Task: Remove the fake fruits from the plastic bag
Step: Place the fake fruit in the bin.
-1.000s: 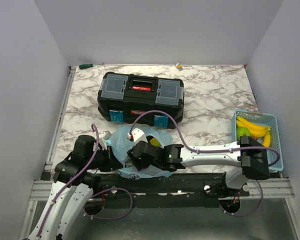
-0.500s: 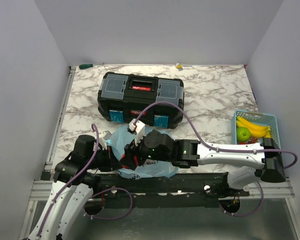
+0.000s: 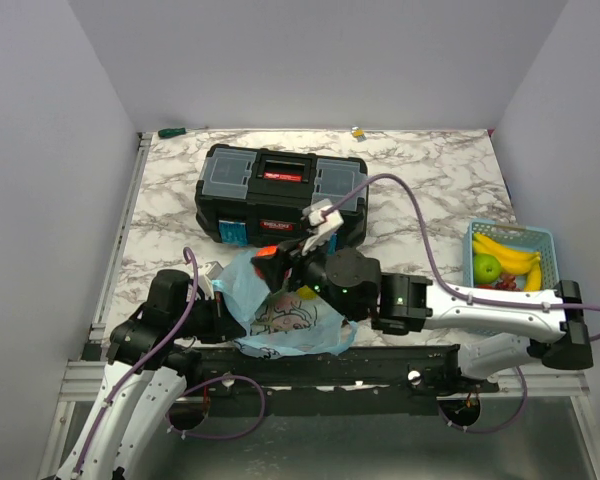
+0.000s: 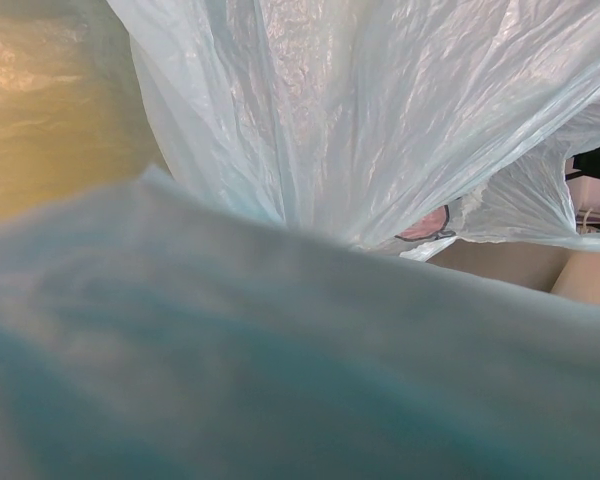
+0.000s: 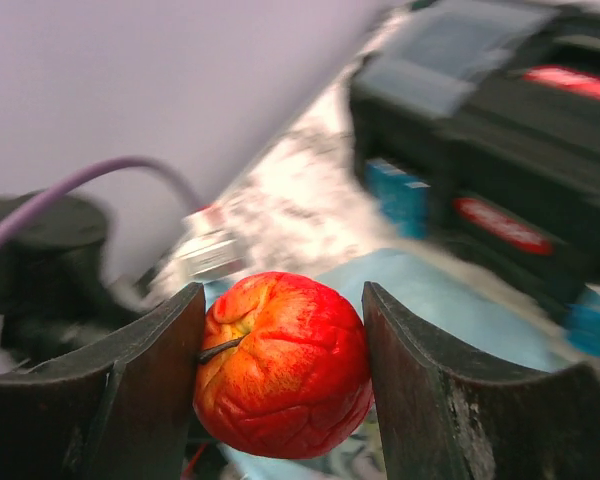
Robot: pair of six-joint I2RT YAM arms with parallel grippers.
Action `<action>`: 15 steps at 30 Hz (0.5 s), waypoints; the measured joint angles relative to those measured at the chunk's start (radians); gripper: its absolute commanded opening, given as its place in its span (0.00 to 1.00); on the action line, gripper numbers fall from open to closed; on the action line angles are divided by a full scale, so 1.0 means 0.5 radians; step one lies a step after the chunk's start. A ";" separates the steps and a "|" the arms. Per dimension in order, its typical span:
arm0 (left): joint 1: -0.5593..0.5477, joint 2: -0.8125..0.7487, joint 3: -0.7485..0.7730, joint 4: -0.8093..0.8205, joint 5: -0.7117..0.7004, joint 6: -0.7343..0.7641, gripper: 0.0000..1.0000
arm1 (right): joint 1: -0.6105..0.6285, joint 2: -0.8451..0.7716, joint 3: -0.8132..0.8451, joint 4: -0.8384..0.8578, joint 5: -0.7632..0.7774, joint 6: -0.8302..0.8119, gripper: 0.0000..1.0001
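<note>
Right gripper (image 3: 271,263) sits above the bag (image 3: 290,325). The toolbox (image 3: 280,195) is close in front of it and the near table (image 3: 420,190) edge just behind. There's open marble off to its right, out to the basket (image 3: 510,229). Its jaws are partly open and clamped on a red apple (image 5: 283,365), one finger on each side, clear of the plastic. Left gripper (image 3: 228,316) is closed at the bag's left edge. Film fills its camera, so I can't confirm a pinch. The bag is crumpled and translucent blue, cartoon print up, with something yellow (image 3: 307,293) at its mouth.
</note>
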 measured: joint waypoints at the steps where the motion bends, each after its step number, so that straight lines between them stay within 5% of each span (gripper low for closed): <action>1: 0.000 0.000 0.000 0.000 0.000 0.000 0.00 | 0.000 -0.055 -0.051 -0.006 0.150 -0.009 0.01; 8: 0.000 0.003 -0.001 0.001 0.002 0.001 0.00 | -0.104 -0.592 -0.434 -0.027 0.952 -0.135 0.01; 15: 0.000 0.046 -0.001 0.002 0.011 0.002 0.00 | -0.433 -0.945 -0.670 -0.188 1.274 -0.108 0.01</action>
